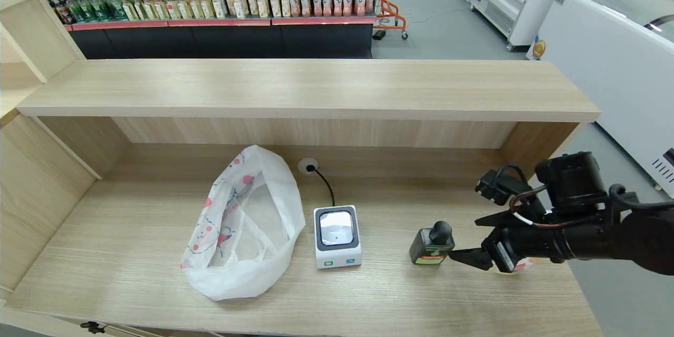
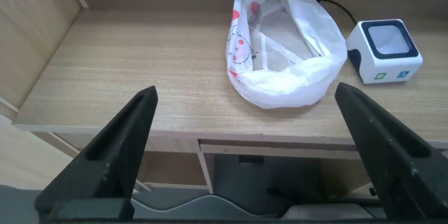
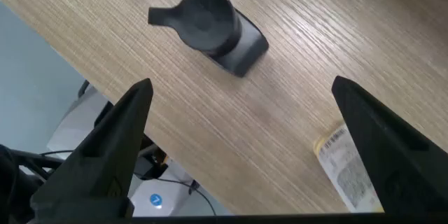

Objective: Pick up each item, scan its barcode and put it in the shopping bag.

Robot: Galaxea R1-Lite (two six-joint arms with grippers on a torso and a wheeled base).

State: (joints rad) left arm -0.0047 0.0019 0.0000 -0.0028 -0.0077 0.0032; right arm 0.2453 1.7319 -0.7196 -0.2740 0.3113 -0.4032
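Observation:
A small dark green bottle [image 1: 430,246] with a black cap stands on the wooden counter [image 1: 131,253], right of the white barcode scanner [image 1: 337,236]. My right gripper [image 1: 471,239] hovers open just right of the bottle, low over the counter. From the right wrist, the bottle [image 3: 213,28] lies beyond the open right gripper [image 3: 241,87], and a white labelled packet [image 3: 346,168] with a barcode shows by one finger. The white shopping bag [image 1: 247,226] lies open left of the scanner. My left gripper [image 2: 246,96] is open and empty, off the counter's front edge, facing the bag [image 2: 287,42] and scanner [image 2: 385,49].
A raised wooden ledge [image 1: 305,89] overhangs the back of the counter, and a side wall [image 1: 31,189] closes its left end. The scanner's black cable [image 1: 324,181] runs to a grommet at the back. A white freezer [image 1: 605,58] stands to the right.

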